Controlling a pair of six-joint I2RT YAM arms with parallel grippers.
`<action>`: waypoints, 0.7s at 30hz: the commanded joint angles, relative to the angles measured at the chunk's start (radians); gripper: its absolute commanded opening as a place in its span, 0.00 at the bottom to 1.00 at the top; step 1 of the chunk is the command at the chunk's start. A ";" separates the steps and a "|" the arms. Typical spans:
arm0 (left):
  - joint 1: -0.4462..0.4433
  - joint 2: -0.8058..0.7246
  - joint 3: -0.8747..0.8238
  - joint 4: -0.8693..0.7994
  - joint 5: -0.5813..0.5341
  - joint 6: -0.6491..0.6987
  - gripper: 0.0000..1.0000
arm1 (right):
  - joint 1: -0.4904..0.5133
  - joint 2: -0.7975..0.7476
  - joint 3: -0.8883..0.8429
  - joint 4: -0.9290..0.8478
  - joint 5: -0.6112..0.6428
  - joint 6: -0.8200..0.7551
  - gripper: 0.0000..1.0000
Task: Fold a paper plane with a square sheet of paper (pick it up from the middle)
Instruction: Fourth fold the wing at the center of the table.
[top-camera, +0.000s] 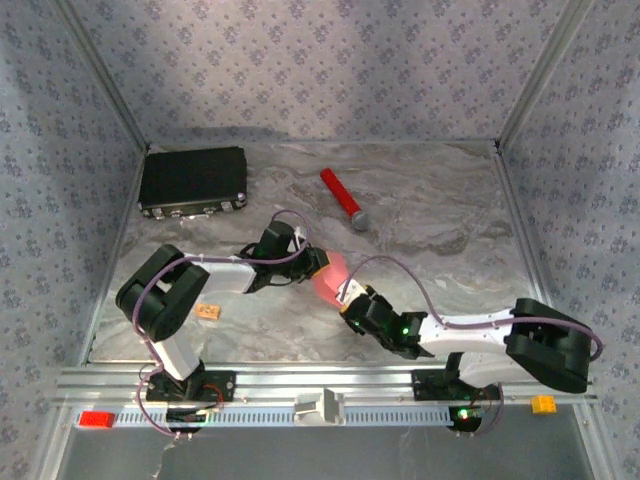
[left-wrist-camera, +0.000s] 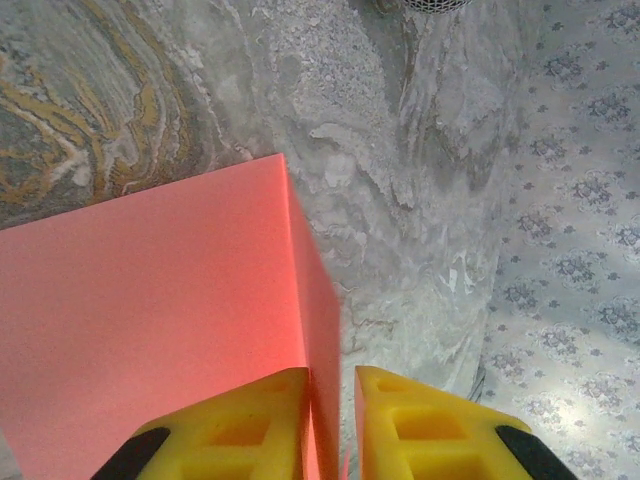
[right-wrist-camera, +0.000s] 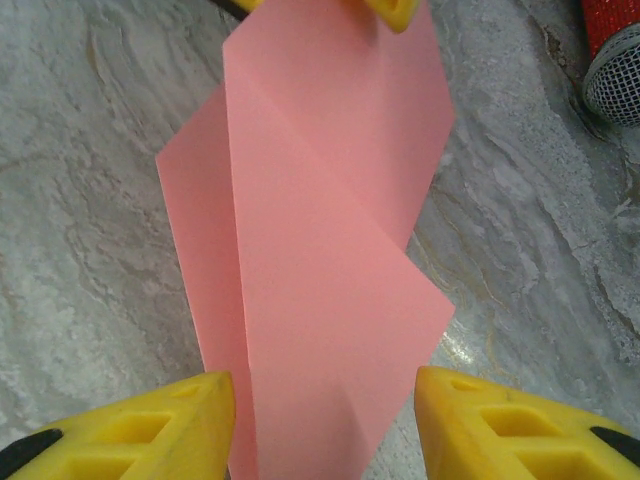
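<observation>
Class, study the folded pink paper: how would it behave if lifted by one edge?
The paper looks thin, so probably light and floppy. Its creases may stiffen it slightly. On the smooth marbled table, it could slide when pushed.

Marbled table (top-camera: 440, 220) with case (top-camera: 192, 180), cylinder (top-camera: 342, 198), block (top-camera: 208, 312)

**Soft Light, Few Shadows**

Bright, diffuse overhead light falls evenly on the table (top-camera: 430, 200), leaving only faint shadows. The square sheet of paper (top-camera: 330, 277) washes out pale in the top view; small glints dot the marble in the wrist views.
</observation>
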 joint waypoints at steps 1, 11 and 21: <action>-0.007 0.000 0.023 0.009 0.021 0.008 0.18 | 0.013 0.038 0.037 0.035 0.052 -0.050 0.51; -0.008 0.006 0.029 0.001 0.027 0.008 0.17 | 0.022 0.062 0.041 0.032 0.087 -0.027 0.36; -0.008 0.009 0.029 0.002 0.028 0.008 0.16 | 0.021 0.085 0.051 0.035 0.089 -0.005 0.33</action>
